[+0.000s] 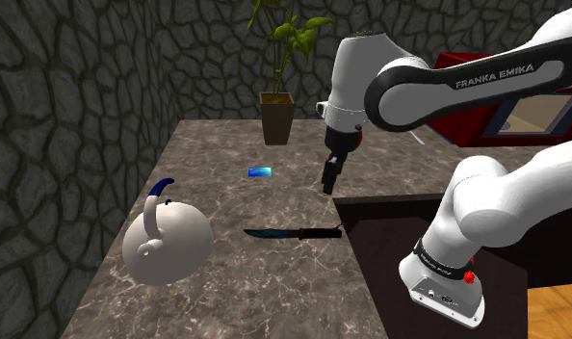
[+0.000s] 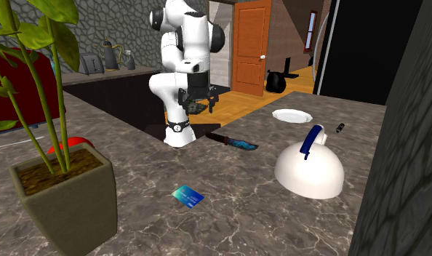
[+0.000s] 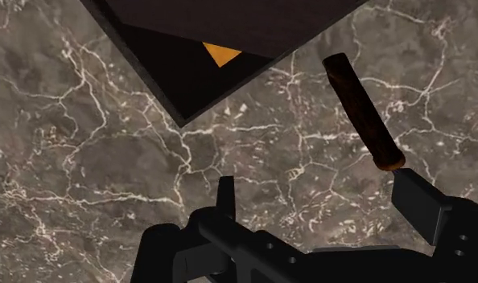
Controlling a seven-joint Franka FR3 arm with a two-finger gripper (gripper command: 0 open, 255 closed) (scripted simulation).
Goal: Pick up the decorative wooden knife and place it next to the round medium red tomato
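Note:
The knife [image 1: 294, 232] lies flat on the dark marble counter [image 1: 217, 193], its bluish blade pointing at the white kettle [image 1: 166, 241] and its dark brown handle [image 3: 362, 108] by the stand's corner. In the second exterior view the knife [image 2: 233, 140] lies just in front of the arm's base. My gripper [image 1: 330, 178] hangs above the counter, a little beyond the handle, open and empty. In the wrist view the gripper [image 3: 322, 201] has its fingers wide apart, the handle's end close to one fingertip [image 3: 418, 197]. A red rounded thing [image 2: 68, 145], probably the tomato, peeks from behind the plant pot [image 2: 65, 196].
A small blue card [image 1: 260, 171] lies between the pot [image 1: 276, 117] and the knife. The dark stand [image 1: 419, 250] borders the counter. A white plate [image 2: 292, 115] and a small black object [image 2: 340, 128] sit beyond the kettle [image 2: 309, 169]. A red box [image 1: 467, 120] stands behind the arm.

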